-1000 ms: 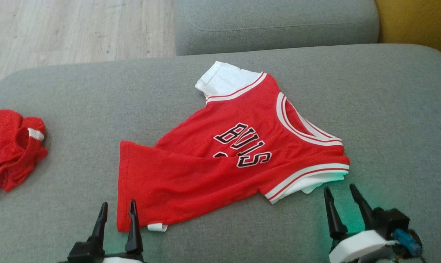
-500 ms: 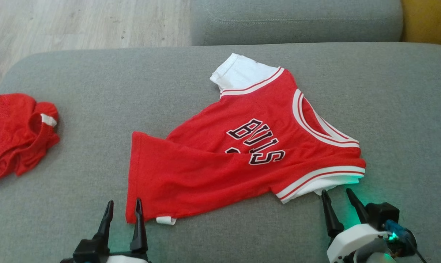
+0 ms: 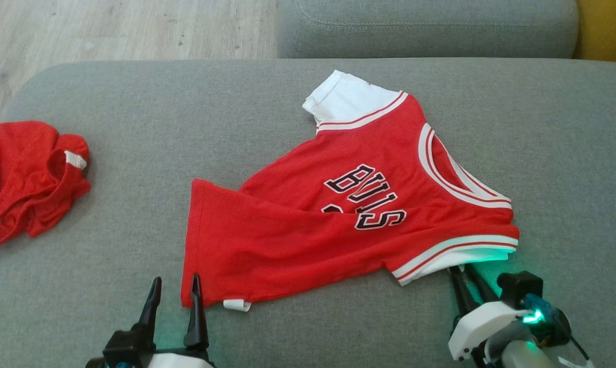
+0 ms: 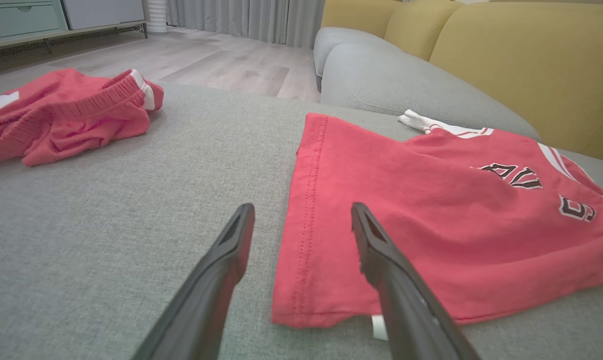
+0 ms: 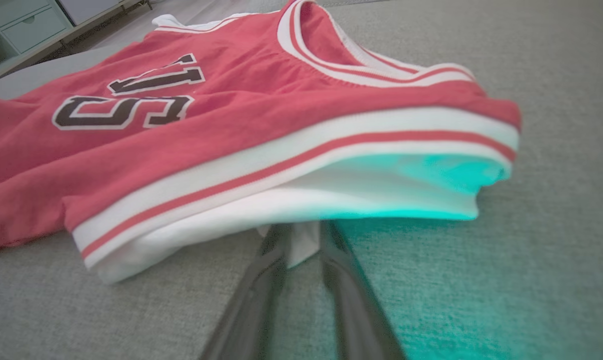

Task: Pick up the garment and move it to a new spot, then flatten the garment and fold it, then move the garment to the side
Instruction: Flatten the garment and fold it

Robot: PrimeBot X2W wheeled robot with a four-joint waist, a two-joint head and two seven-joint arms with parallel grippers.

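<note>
"Progress at the cushion's (image 3: 83,286) near edge?"

"Little, I'd judge. The left gripper's (image 3: 176,278) jaws stand wide, straddling the garment's (image 3: 298,240) hem corner. The right gripper's (image 3: 461,268) jaws sit close together at the white sleeve; pinched or not, I cannot tell."

"And the garment?"

"Mid-cushion, rumpled. Lifting, flattening, folding and setting aside all seem left. Red shorts (image 3: 27,179) lie at the left edge."

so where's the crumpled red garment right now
In the head view the crumpled red garment lies at the left of the grey cushion, apart from the red jersey to its right.
</note>
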